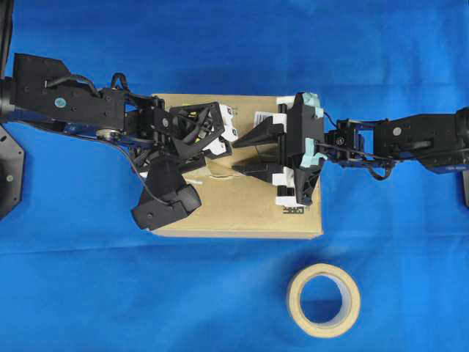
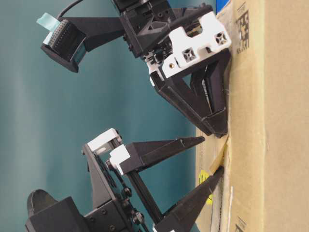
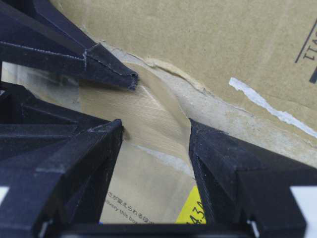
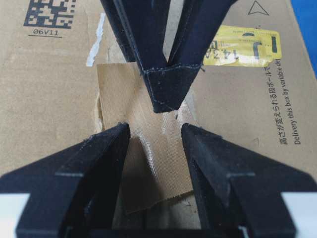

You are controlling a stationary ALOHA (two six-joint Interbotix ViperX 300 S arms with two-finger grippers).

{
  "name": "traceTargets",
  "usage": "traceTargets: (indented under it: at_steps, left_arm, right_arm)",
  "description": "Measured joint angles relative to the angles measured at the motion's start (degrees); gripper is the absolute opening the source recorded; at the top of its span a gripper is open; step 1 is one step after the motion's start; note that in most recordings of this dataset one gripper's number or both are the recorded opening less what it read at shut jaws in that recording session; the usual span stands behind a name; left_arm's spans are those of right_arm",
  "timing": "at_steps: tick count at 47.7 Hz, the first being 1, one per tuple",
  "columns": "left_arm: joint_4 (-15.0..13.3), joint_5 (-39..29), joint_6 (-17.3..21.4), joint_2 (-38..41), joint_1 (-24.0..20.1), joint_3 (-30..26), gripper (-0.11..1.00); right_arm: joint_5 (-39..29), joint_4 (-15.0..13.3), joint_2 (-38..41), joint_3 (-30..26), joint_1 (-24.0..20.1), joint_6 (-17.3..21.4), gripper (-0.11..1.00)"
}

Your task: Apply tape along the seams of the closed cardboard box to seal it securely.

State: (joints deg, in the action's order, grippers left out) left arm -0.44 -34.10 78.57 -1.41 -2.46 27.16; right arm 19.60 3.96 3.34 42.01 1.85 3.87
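Box (image 1: 242, 209): lies on the blue table (image 1: 88, 279), centre.
Tape (image 4: 148, 148): strip on the box top, one end lifted.
Seam (image 3: 218, 106): under the strip.
Left tool (image 1: 223, 139): fingers spread, tips at the strip.
Right tool (image 1: 245, 156): fingers wide apart, straddling the strip, gripping nothing.
Roll (image 1: 323, 300): on the table beside the box.

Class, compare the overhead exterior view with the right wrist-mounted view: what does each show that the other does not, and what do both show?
Only the overhead view shows the tape roll lying on the blue cloth in front of the cardboard box, and both arms reaching in from the sides.

Only the right wrist view clearly shows the tape strip on the box top, the yellow sticker and a black square code.

Both show the box and the open left gripper and right gripper meeting over it.
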Motion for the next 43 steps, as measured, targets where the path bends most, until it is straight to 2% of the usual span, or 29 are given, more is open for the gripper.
traceTargets:
  at_steps: [43]
  left_arm:
    - [0.2,-2.4,-0.8,-1.3,0.1,0.5,0.53]
  right_arm:
    - [0.0,0.0,0.0,0.0,-0.1,0.0,0.55]
